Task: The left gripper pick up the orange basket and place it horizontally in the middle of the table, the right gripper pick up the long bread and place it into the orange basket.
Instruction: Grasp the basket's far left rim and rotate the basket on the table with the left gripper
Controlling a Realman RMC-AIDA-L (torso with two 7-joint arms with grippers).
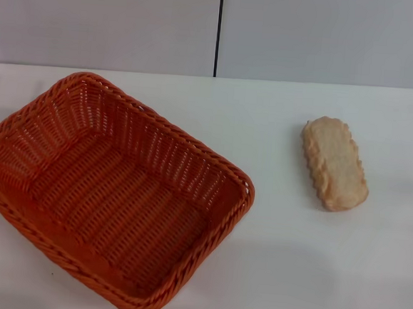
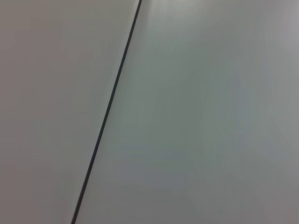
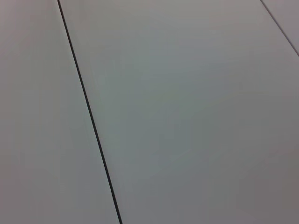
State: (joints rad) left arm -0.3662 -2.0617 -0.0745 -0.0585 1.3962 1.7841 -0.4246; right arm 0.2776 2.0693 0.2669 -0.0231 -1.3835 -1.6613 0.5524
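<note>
The orange basket (image 1: 111, 190) sits on the left half of the white table (image 1: 311, 277) in the head view, turned at an angle with one corner toward the front edge; it holds nothing. The long bread (image 1: 334, 163) lies flat on the table to the right, pale tan face up with scalloped edges, well apart from the basket. Neither gripper shows in any view. Both wrist views show only a grey wall panel (image 2: 196, 112) with a thin dark seam (image 3: 88, 112).
A grey wall with a vertical dark seam (image 1: 218, 30) stands behind the table's far edge. Bare white tabletop lies between the basket and the bread and in front of the bread.
</note>
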